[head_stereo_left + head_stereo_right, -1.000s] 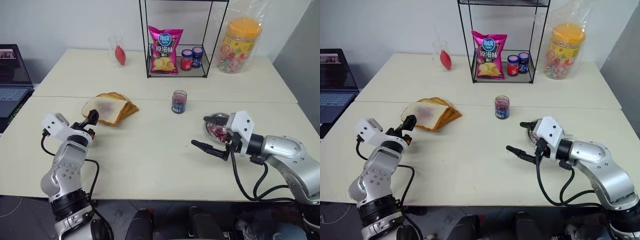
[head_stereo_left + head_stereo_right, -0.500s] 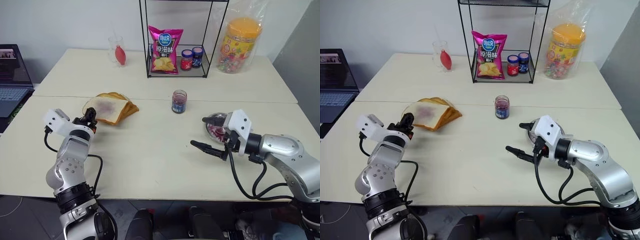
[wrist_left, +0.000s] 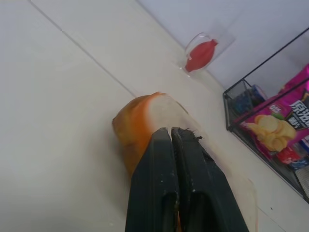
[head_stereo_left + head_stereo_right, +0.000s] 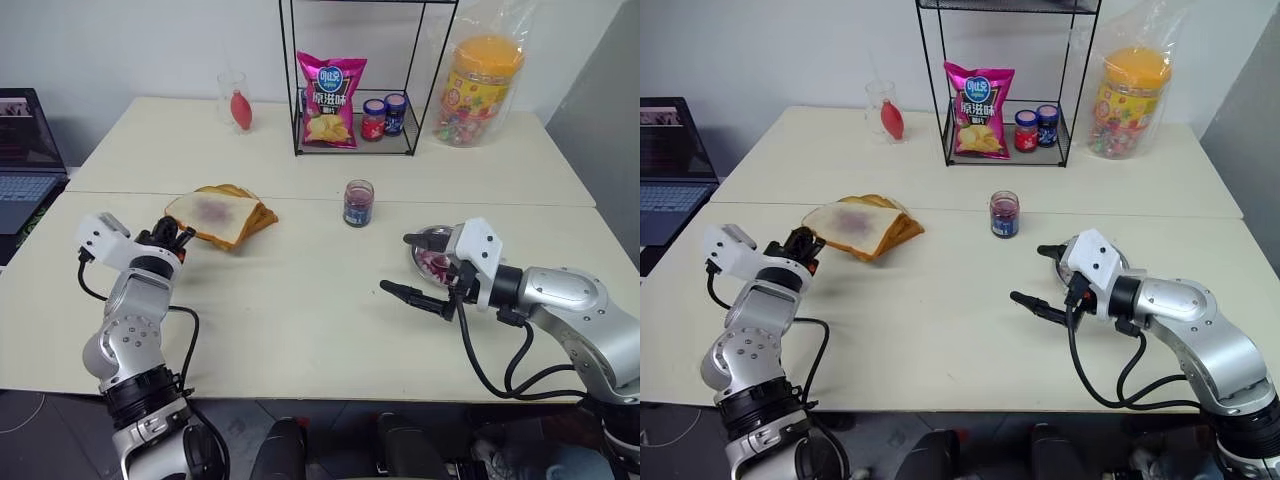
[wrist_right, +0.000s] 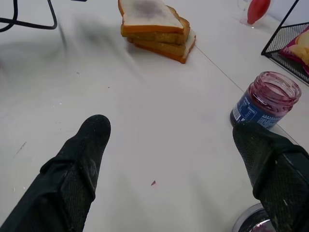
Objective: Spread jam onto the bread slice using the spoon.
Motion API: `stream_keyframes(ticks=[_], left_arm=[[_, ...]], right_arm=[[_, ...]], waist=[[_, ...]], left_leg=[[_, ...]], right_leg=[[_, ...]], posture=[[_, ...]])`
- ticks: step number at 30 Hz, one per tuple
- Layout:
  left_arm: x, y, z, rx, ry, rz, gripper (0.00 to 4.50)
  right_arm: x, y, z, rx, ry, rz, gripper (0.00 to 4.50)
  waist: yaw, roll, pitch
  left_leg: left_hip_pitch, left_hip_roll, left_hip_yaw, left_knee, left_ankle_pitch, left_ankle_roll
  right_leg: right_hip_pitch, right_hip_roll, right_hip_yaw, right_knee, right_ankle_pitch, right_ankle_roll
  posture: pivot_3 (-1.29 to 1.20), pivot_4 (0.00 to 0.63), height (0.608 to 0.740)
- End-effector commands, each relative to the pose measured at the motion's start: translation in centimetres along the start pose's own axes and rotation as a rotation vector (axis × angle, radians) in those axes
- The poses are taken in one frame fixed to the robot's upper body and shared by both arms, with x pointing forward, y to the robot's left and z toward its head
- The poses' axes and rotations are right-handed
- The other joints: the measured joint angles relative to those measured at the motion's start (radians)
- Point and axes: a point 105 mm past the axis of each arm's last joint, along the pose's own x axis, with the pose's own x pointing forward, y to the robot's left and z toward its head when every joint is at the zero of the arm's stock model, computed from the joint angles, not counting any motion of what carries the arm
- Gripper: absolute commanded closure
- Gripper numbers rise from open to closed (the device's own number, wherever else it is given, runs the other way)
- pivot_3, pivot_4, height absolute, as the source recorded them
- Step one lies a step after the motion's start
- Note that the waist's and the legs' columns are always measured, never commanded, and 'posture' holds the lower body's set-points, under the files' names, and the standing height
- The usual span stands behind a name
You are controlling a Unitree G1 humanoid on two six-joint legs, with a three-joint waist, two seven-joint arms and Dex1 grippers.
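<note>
Over by the tabletop's left edge, left gripper (image 4: pixel 178 237) is shut on nothing near the bread slice (image 4: pixel 212 214), while right gripper (image 4: pixel 412 270) idles spread wide.

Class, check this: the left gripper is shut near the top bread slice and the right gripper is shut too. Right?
Not quite. The left gripper is shut on nothing near the bread slice, but the right gripper is open, fingers wide apart, as the right wrist view shows.
</note>
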Motion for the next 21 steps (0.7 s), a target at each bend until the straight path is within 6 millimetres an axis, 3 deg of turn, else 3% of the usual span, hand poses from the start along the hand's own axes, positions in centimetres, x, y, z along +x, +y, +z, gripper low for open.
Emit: stream_keyframes(ticks=[1,5,9,12,15,18,21], left_arm=[[-1.1,-4.4,0.9,0.058,0.039,-0.263,4.43],[-3.4,-8.2,-0.8,0.053,0.269,-0.543,4.43],[-5.0,-10.1,-1.3,0.039,0.396,-0.699,4.43],[-3.2,-9.2,0.7,-0.031,0.265,-0.613,4.43],[-1.6,-6.9,3.0,-0.061,0.070,-0.413,4.43],[-2.1,-4.0,2.9,0.117,-0.008,-0.210,4.03],[-2.8,-2.8,2.9,0.081,-0.069,-0.141,3.39]], right_arm=[[-0.7,-0.5,1.6,-0.061,-0.039,-0.013,0.00],[-1.9,0.5,1.5,-0.039,-0.033,0.064,0.00],[-2.8,1.7,0.7,-0.024,0.009,0.125,0.00],[-2.9,1.9,0.5,-0.011,0.008,0.107,0.00],[-2.7,2.1,0.5,-0.006,0.000,0.092,0.00],[-2.8,2.4,0.3,-0.001,0.003,0.096,0.00],[-2.5,2.3,0.4,-0.009,-0.004,0.105,0.00]], waist=[[0.000,0.000,0.000],[-0.001,0.000,0.000],[-0.001,0.000,0.000],[0.000,0.000,0.000],[-0.001,0.000,0.000],[-0.004,0.000,0.000],[0.002,0.000,0.000]], left_leg=[[0.000,0.000,0.000,0.000,0.000,0.000],[0.000,0.000,0.000,0.000,0.000,0.000],[0.000,0.000,0.000,0.000,0.000,0.000],[0.000,0.001,0.000,0.000,0.000,0.000],[0.001,0.001,0.000,0.000,0.000,0.000],[0.001,0.002,0.002,0.000,0.000,0.000],[0.001,0.002,0.003,-0.001,0.000,0.000]], right_leg=[[0.000,0.000,0.000,0.000,0.000,0.000],[0.000,0.000,0.000,0.000,0.000,0.000],[0.000,0.000,0.000,0.000,0.000,0.000],[0.000,0.000,0.000,0.000,0.000,0.000],[0.000,0.000,0.000,0.001,0.000,-0.001],[0.000,0.001,0.002,0.000,0.002,-0.003],[-0.001,0.001,0.003,-0.001,0.001,-0.003]], posture=[[0.00,0.150,0.740],[0.00,0.150,0.740],[0.00,0.150,0.740],[0.00,0.150,0.740],[0.00,0.150,0.740],[0.00,0.150,0.740],[0.00,0.150,0.740]])
